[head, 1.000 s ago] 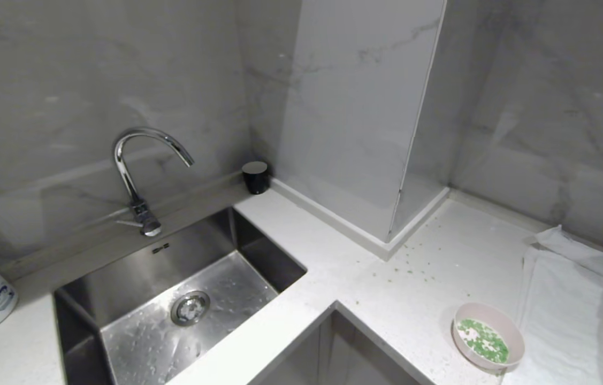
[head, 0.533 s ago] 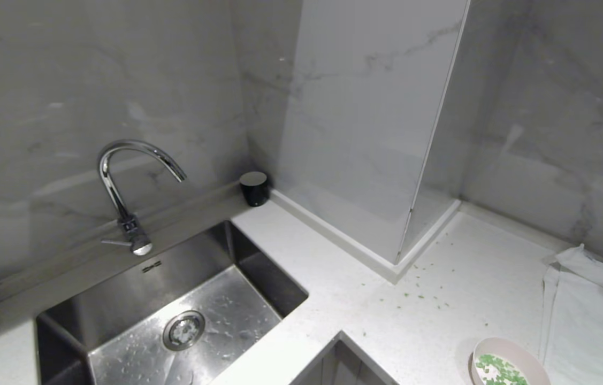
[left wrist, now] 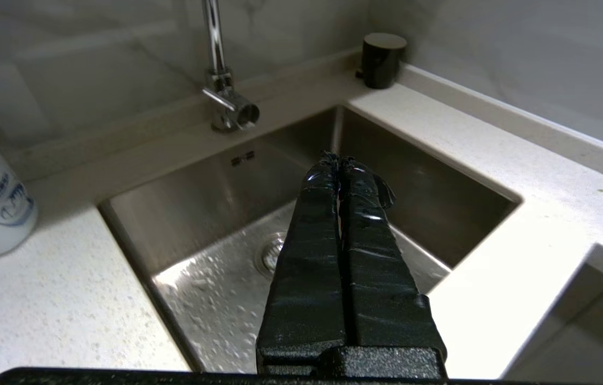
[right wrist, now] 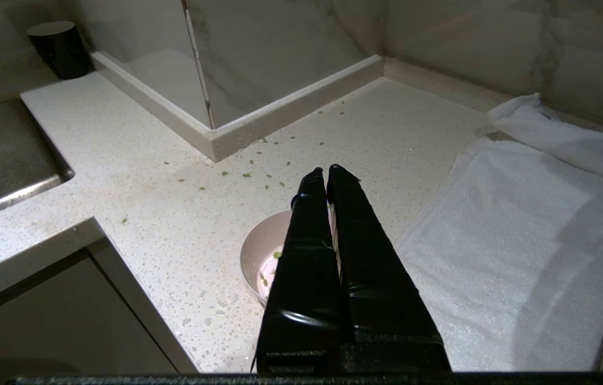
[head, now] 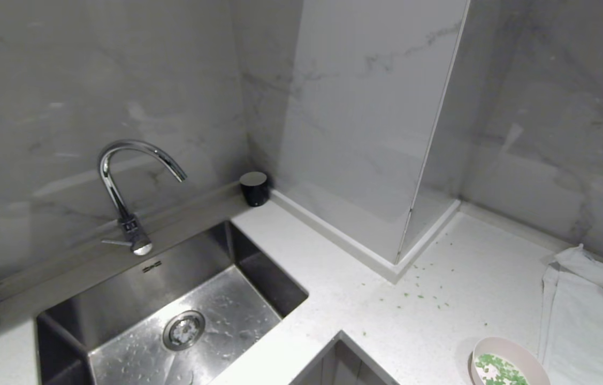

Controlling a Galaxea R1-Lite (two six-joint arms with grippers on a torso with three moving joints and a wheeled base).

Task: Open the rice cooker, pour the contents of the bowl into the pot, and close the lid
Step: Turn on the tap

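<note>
1. The bowl [head: 511, 363] sits on the counter [head: 429, 321] at the robot's right, with green bits [head: 496, 370] inside
2. The right gripper [right wrist: 327, 170] hangs just above it, fingers pressed together
3. The left gripper [left wrist: 340, 160], also pressed together, is over the sink [left wrist: 215, 192], far from the bowl
4. So the right arm is nearer. No rice cooker shows

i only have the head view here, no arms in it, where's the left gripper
Observer: The left gripper hangs over the sink, empty, its fingers pressed together.
Operator: and the right one
Observer: The right gripper is shut too, above the bowl and hiding part of it.
Operator: bowl's cut off at my bottom edge, what's beside it
Observer: A white towel lies flat on the counter right next to the bowl. Green bits are scattered on the counter beyond it.
</note>
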